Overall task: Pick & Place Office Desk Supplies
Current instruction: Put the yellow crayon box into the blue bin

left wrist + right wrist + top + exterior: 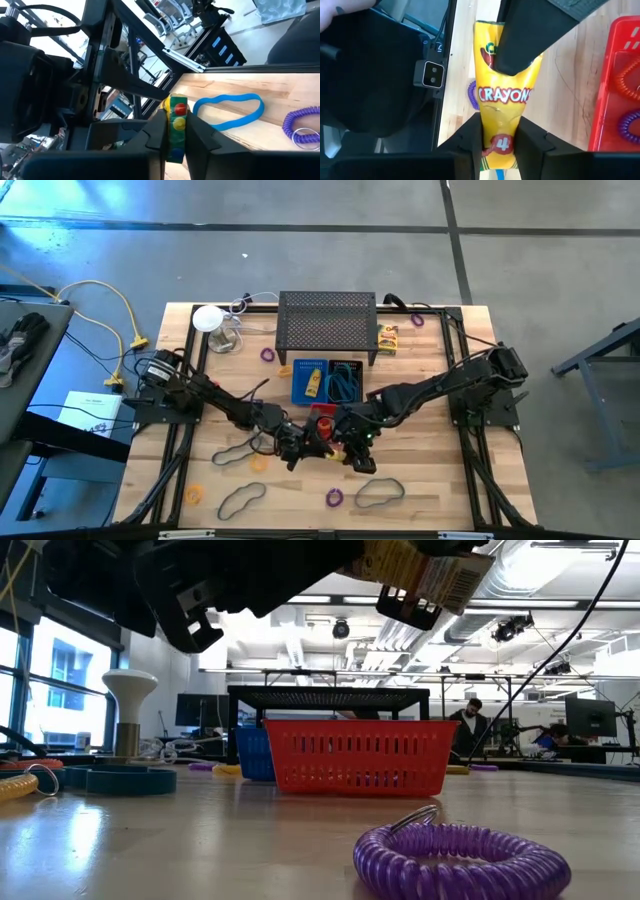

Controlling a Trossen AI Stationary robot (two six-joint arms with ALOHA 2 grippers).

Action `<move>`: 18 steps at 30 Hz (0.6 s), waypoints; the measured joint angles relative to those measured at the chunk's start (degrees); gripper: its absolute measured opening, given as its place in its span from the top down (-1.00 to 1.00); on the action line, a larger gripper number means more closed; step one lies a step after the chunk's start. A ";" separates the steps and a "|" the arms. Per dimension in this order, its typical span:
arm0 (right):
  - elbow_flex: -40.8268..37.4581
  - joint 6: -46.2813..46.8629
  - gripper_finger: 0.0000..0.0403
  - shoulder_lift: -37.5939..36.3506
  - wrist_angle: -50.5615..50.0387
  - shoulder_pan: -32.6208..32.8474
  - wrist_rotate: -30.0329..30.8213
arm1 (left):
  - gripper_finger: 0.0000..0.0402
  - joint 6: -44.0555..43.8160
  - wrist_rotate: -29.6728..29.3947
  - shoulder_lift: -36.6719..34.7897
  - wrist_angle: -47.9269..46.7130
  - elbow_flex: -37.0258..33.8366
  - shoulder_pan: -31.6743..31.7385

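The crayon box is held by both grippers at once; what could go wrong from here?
1. The crayon box is pinched at one end by the right gripper and at the other by the left gripper. If either arm pulls away, the thin box may bend or tear.
2. It hangs above the table, beside the red bin. A badly timed release could drop it outside.

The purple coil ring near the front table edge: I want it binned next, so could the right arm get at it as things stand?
Probably not yet: the right gripper is shut on the crayon box, also pinched by the left gripper. The purple coil ring itself lies uncovered.
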 joint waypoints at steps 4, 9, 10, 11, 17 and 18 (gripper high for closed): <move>0.00 2.50 0.43 0.00 0.15 -0.02 0.43 | 0.85 -0.53 -0.44 0.00 -0.07 0.00 0.02; 0.00 5.96 0.18 0.00 0.08 -0.34 -0.45 | 0.83 -1.31 -0.89 0.00 -0.54 -0.01 0.03; 0.00 6.54 0.14 0.00 -0.28 -0.66 -1.78 | 0.83 -2.15 -1.42 0.00 -0.68 -0.01 0.01; 0.00 7.17 0.11 0.00 -1.03 -0.94 -3.26 | 0.83 -3.05 -1.91 0.00 -1.04 0.00 -0.01; 0.13 7.51 0.05 0.00 -10.15 0.05 -1.72 | 0.82 -8.30 -10.00 -0.08 -3.96 0.06 -1.20; 0.13 7.61 0.05 0.00 -11.81 0.50 -1.29 | 0.82 -8.41 -12.54 -0.57 -5.56 0.07 -1.93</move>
